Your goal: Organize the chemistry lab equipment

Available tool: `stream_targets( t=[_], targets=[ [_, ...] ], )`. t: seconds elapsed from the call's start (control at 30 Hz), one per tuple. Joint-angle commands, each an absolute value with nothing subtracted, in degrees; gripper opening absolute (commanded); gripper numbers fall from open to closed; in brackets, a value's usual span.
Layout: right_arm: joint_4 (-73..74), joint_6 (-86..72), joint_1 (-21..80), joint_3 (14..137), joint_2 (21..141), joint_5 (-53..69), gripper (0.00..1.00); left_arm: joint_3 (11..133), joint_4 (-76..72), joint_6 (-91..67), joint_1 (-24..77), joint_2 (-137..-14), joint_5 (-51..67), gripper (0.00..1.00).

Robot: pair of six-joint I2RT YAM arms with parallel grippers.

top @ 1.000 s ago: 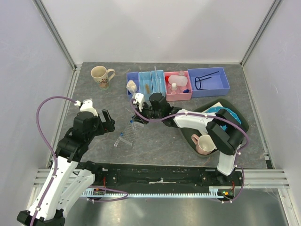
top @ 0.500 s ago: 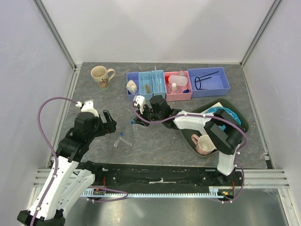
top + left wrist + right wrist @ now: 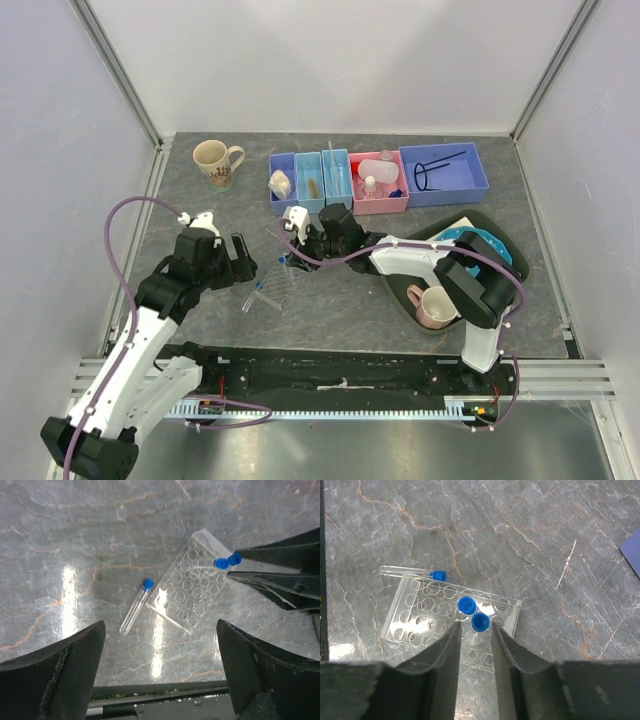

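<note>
The left gripper (image 3: 161,625) hangs over the table with its jaws spread wide and nothing between them. Below it a loose blue-capped tube (image 3: 135,611) lies flat on the grey, veined, glossy tabletop (image 3: 65,540), just beside one long edge of the clear rack (image 3: 192,592). The tube is thin, round and see-through, and would probably roll if nudged. The rack is a flat plate of transparent plastic pierced with rows of round holes, and it is hard to make out against the stone pattern. Further right, two standing tubes (image 3: 467,605) sit cap-up in neighbouring holes near one end. The right gripper (image 3: 476,626) has narrow jaws with a dark fingertip on either side of the nearer cap. A sliver of gap shows on one side, so it looks parted rather than clamped. The step in hand appears to be loading tubes into the rack, with the second one seated. Next, the right arm needs a straight lift clear of the caps. The lying tube then needs a pinch across its body and turning upright over a free hole.
</note>
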State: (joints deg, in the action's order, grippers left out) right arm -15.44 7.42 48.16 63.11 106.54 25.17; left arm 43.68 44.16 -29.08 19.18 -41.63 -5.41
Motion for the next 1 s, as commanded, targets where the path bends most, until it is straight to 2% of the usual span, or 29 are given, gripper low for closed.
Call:
stream_targets(
  t=[0.0, 0.13, 0.17, 0.3, 0.33, 0.47, 0.73, 0.97],
  targets=[
    [-13.5, 9.8, 46.6, 63.7, 101.4, 28.3, 0.41, 46.2, 45.2, -31.1, 18.8, -45.3, -1.5, 0.98],
    [-11.6, 10.0, 43.5, 64.2, 98.1, 32.5, 0.48, 49.4, 48.2, -30.2, 18.6, -51.2, -0.3, 0.96],
    [-11.3, 10.7, 43.1, 64.2, 97.4, 33.4, 0.54, 49.9, 48.9, -30.1, 18.6, -52.4, -0.3, 0.96],
    [-8.3, 13.2, 40.7, 64.3, 93.6, 38.5, 0.63, 52.0, 54.5, -30.1, 18.3, -57.5, -0.3, 0.94],
    [-8.2, 13.4, 39.8, 64.3, 93.1, 39.0, 0.63, 52.1, 55.4, -30.2, 18.3, -58.7, -0.3, 0.94],
    [-9.1, 11.9, 37.1, 63.4, 91.3, 41.5, 0.64, 51.7, 58.2, -29.8, 17.9, -64.8, -0.3, 0.79],
    [-13.3, 6.8, 33.5, 62.0, 89.7, 46.5, 0.64, 49.6, 54.9, -28.5, 18.0, -75.5, 5.4, 0.66],
    [-14.2, 6.0, 33.0, 61.3, 89.1, 47.8, 0.64, 52.9, 52.3, -27.0, 18.0, -85.9, 3.7, 0.64]
  ],
)
